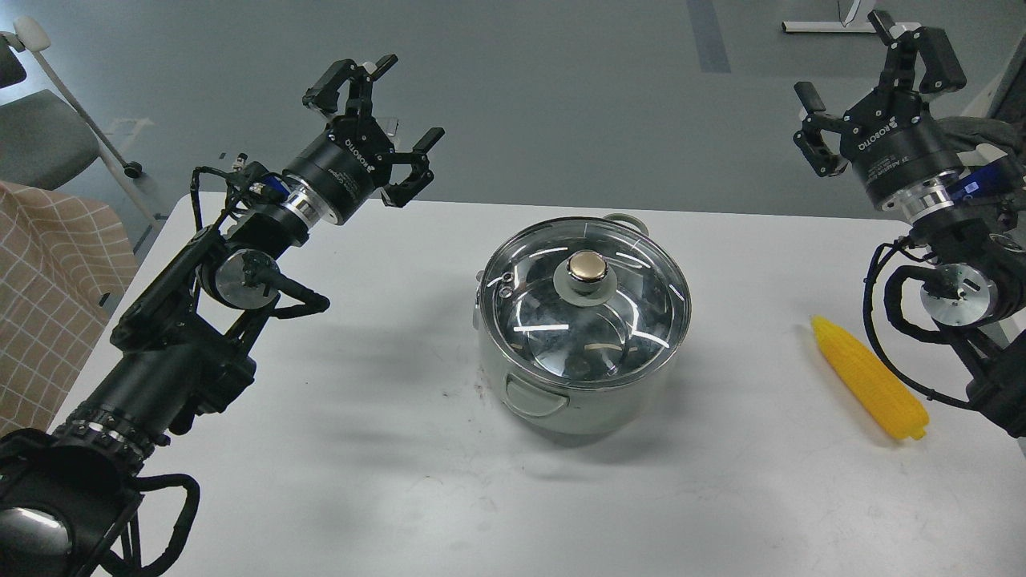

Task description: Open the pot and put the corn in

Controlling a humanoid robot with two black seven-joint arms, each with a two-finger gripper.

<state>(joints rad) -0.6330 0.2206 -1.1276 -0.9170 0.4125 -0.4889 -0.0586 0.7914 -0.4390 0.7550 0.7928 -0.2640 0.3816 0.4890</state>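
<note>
The pale grey-green pot (561,401) stands in the middle of the white table, covered by its glass lid (583,312) with a brass-coloured knob (587,266). A yellow corn (870,378) cob lies on the table to the right of the pot, pointed end away from me. My left gripper (383,132) is raised over the table's far left edge, open and empty, well left of the pot. My right gripper (874,92) hangs above the far right, open and empty, beyond the corn.
The white table (361,481) has bare surface in front of and beside the pot. A checked cloth (48,280) and a grey chair (40,136) stand off the table's left side. Grey floor lies beyond the far edge.
</note>
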